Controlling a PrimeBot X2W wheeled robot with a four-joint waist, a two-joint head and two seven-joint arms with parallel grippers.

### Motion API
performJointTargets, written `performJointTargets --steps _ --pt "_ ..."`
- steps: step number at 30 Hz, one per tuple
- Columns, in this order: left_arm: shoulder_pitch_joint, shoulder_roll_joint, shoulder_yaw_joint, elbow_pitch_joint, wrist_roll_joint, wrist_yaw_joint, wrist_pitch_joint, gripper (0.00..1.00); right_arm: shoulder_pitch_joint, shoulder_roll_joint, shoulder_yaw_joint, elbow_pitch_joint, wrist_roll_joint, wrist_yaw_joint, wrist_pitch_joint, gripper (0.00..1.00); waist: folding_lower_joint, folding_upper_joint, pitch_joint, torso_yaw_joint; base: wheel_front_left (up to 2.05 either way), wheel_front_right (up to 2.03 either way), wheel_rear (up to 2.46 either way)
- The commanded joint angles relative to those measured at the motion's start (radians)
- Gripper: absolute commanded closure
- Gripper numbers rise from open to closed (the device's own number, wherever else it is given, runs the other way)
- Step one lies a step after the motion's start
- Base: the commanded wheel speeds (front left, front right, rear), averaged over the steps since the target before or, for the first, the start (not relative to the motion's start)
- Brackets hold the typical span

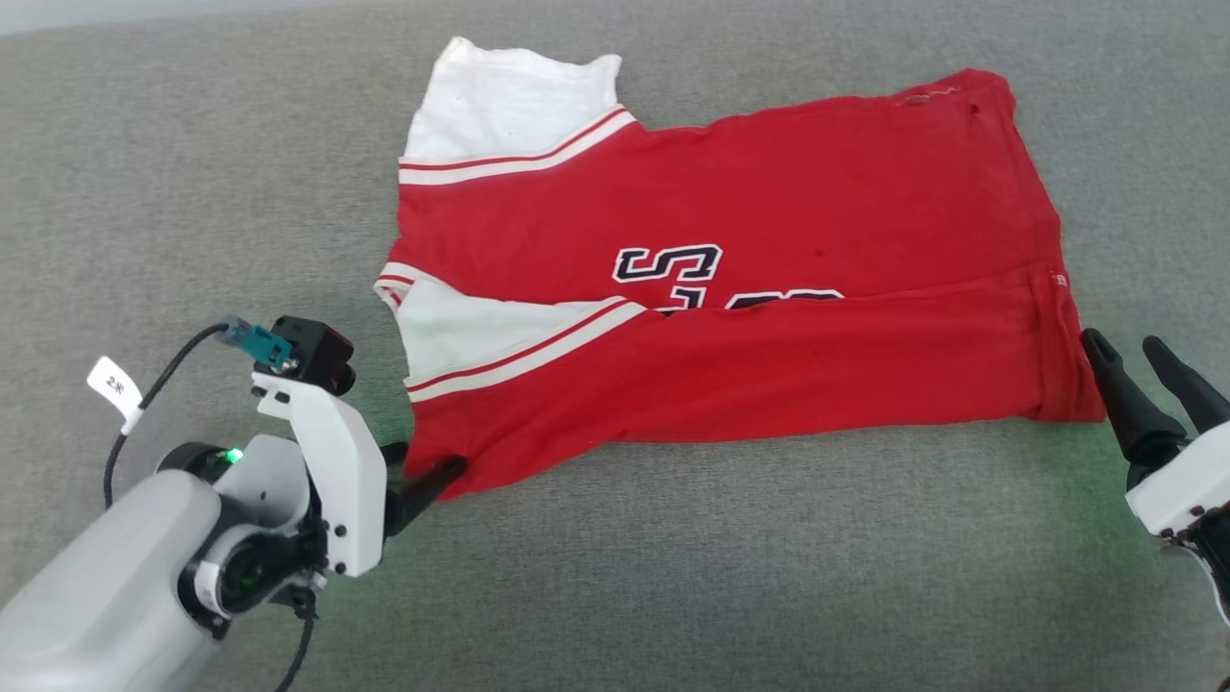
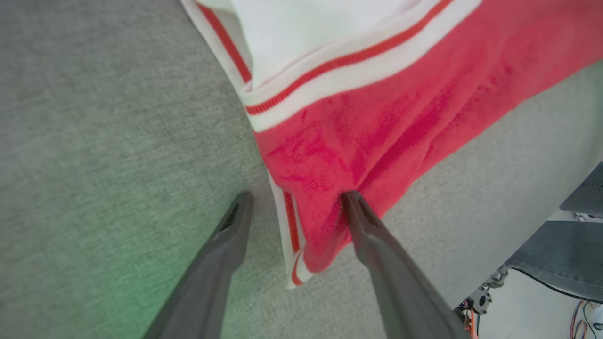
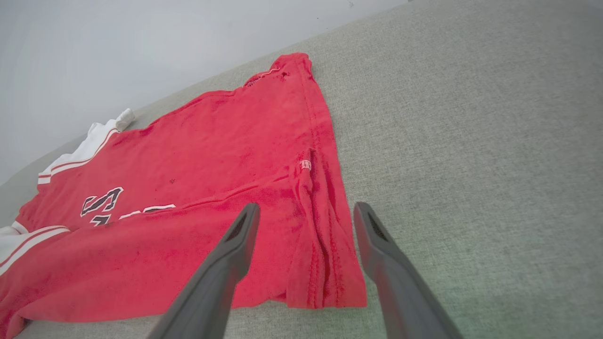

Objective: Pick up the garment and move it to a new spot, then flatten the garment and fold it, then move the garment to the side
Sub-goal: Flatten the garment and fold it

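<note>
- The garment point(image 1: 730, 317), a soft red fabric shirt with white sleeve parts and red-and-white striped trim bands, lies flat across the middle and upper right of the head view. Its lower part is folded up over white-edged dark lettering point(image 1: 668, 264).
- It rests on the grey woven-cloth worktop point(image 1: 673, 577), with the sleeves toward the left of the frame and the hem toward the right.
- The left tool point(image 1: 423, 466), two long dark fingers on a white wrist, sits at the lower left, at the garment's lower left corner. In its wrist view the left tool point(image 2: 296, 197) is spread wide and not clamped. The striped corner lies between the fingers, and one fingertip point(image 2: 351, 200) is against the red cloth point(image 2: 377, 122).
- The right tool point(image 1: 1122, 341), at the right edge, stands just beside the hem corner. In its wrist view the right tool point(image 3: 306, 207) gapes wide over the hem point(image 3: 325, 235), gripping nothing.
</note>
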Motion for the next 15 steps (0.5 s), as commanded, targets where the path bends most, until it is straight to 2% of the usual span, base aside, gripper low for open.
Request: performJointTargets --steps 1,2,4,5,6,7,10,15 --pt "-0.002 -0.011 -0.018 0.032 0.002 -0.008 0.019 0.00 -0.013 0.003 0.005 0.001 0.005 0.000 0.002 0.00 0.0000 -0.0001 0.011 -0.016 0.00 0.00 0.00" --pt "-0.001 -0.022 -0.025 0.052 -0.009 -0.015 0.030 0.05 -0.017 0.001 0.007 0.003 0.006 0.000 0.001 0.00 0.0000 -0.0001 0.013 -0.020 0.00 0.00 0.00" --pt "0.000 -0.043 -0.036 0.080 -0.033 -0.034 0.051 0.29 -0.026 -0.005 0.014 0.009 0.005 0.000 0.004 0.00 0.0000 -0.0001 0.016 -0.026 0.00 0.00 0.00" --pt "0.002 -0.053 -0.042 0.087 -0.042 -0.045 0.060 0.53 -0.027 -0.010 0.021 0.011 0.001 0.000 0.007 0.00 0.0000 -0.0001 0.017 -0.028 0.00 0.00 0.00" --pt "0.004 -0.060 -0.048 0.091 -0.048 -0.060 0.068 0.69 -0.030 -0.015 0.028 0.014 -0.001 0.000 0.013 0.00 0.0000 -0.0001 0.018 -0.029 0.00 0.00 0.00" --pt "0.006 -0.073 -0.049 0.098 -0.066 -0.077 0.080 1.00 -0.033 -0.036 0.050 0.017 -0.012 0.000 0.039 0.00 0.0000 -0.0001 0.018 -0.027 0.00 0.00 0.00" --pt "0.003 -0.070 -0.043 0.101 -0.075 -0.088 0.076 1.00 -0.034 -0.072 0.085 0.015 -0.033 0.000 0.081 0.00 0.0000 -0.0001 0.019 -0.023 0.00 0.00 0.00" --pt "-0.002 -0.078 -0.033 0.100 -0.069 -0.110 0.041 1.00 -0.071 -0.153 0.168 0.012 -0.061 0.000 0.215 0.00 0.0000 -0.0001 0.021 -0.005 0.00 0.00 0.00"
